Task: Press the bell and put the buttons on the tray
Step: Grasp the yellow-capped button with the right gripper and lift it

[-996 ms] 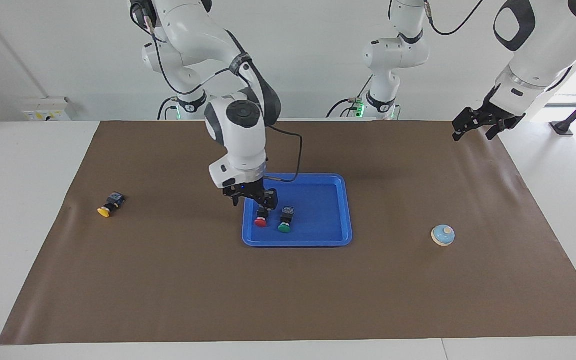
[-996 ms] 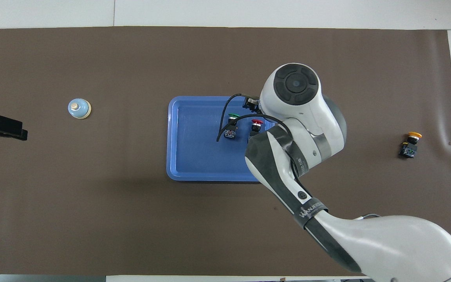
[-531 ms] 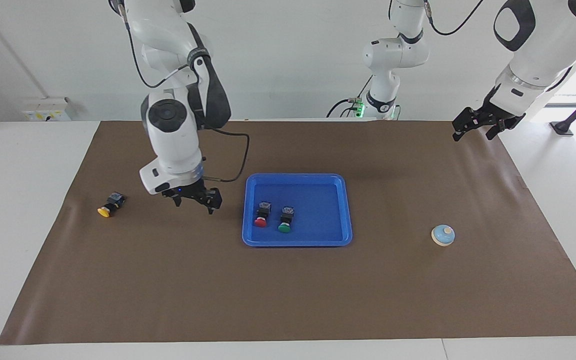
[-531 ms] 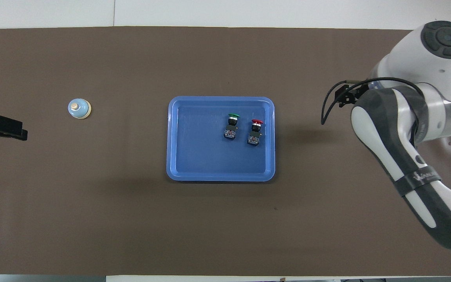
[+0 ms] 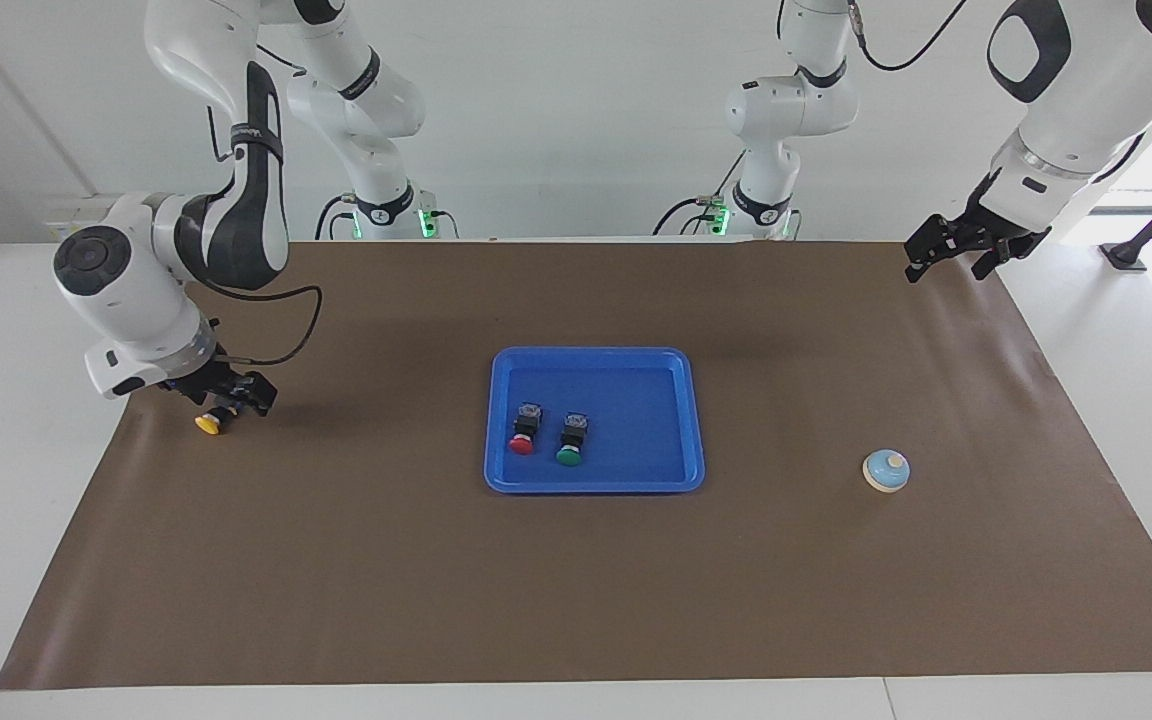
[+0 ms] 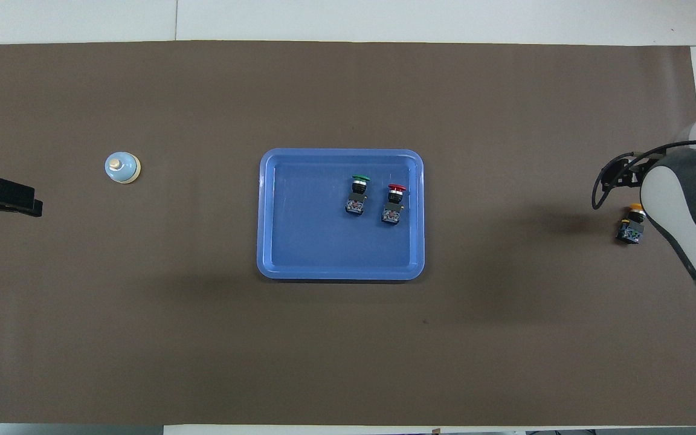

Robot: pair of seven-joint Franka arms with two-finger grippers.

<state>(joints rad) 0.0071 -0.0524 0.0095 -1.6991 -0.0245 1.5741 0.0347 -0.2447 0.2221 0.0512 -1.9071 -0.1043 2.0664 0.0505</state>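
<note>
The blue tray (image 5: 636, 400) (image 6: 306, 223) lies at the middle of the brown mat. In it lie the red button (image 5: 523, 432) (image 6: 394, 204) and the green button (image 5: 571, 441) (image 6: 357, 194), both on their sides. The yellow button (image 5: 207, 424) (image 6: 631, 227) lies on the mat toward the right arm's end. My right gripper (image 5: 224, 402) is open and still raised near that button; its yellow cap sticks out below the fingers. The light-blue bell (image 5: 886, 470) (image 6: 122, 167) stands toward the left arm's end. My left gripper (image 5: 964, 254) (image 6: 28, 202) waits open, raised over the middle of the mat's short edge.
The brown mat (image 5: 576, 590) covers most of the white table. The right arm's forearm (image 6: 686, 211) comes in over the mat's edge and leaves its gripper visible in the overhead view.
My right gripper has left the tray, where the red button stays, and swung across the mat to the yellow button, still raised near it. The left arm has not moved.
</note>
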